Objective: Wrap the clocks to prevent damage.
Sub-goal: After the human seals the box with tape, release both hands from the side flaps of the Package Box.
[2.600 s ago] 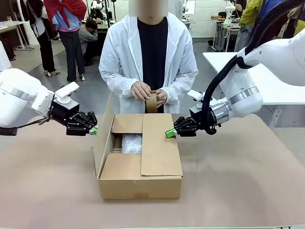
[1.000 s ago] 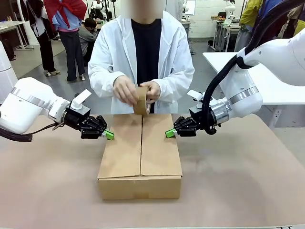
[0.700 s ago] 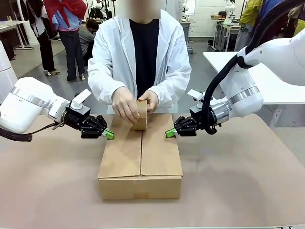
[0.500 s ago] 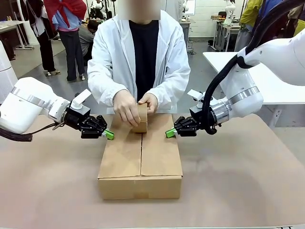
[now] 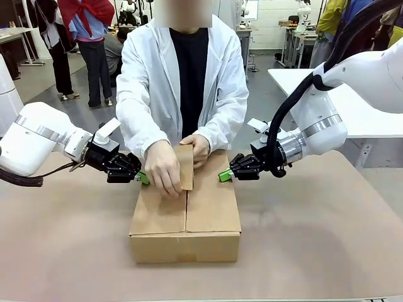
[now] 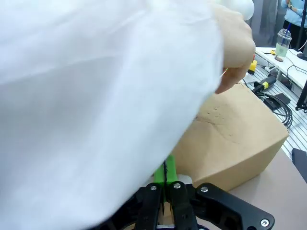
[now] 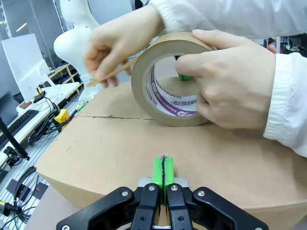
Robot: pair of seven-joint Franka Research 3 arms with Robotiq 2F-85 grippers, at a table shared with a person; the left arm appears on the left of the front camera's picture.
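Observation:
The clocks are hidden inside the closed brown cardboard box (image 5: 208, 214) at the table's middle. My left gripper (image 5: 143, 178) is shut, with its green tips against the box's left top edge and partly behind the person's hand (image 5: 162, 175). My right gripper (image 5: 223, 175) is shut, tips pressing the right flap. The person holds a brown tape roll (image 5: 184, 165) over the centre seam. In the right wrist view, my right gripper (image 7: 164, 170) rests on the box (image 7: 120, 143) below the tape roll (image 7: 168, 91). In the left wrist view, my left gripper (image 6: 165, 175) touches the box (image 6: 235, 134) under a white sleeve (image 6: 96, 96).
The person in a white coat stands at the far side and leans over the box. Brown table surface (image 5: 315, 239) lies open on both sides of and in front of the box. A white table (image 5: 352, 107) stands at the back right.
The left flap, earlier open with bubble wrap showing, is now closed under my left gripper. The person's hands have brought the tape roll down and along the seam toward me. Right arm unmoved.

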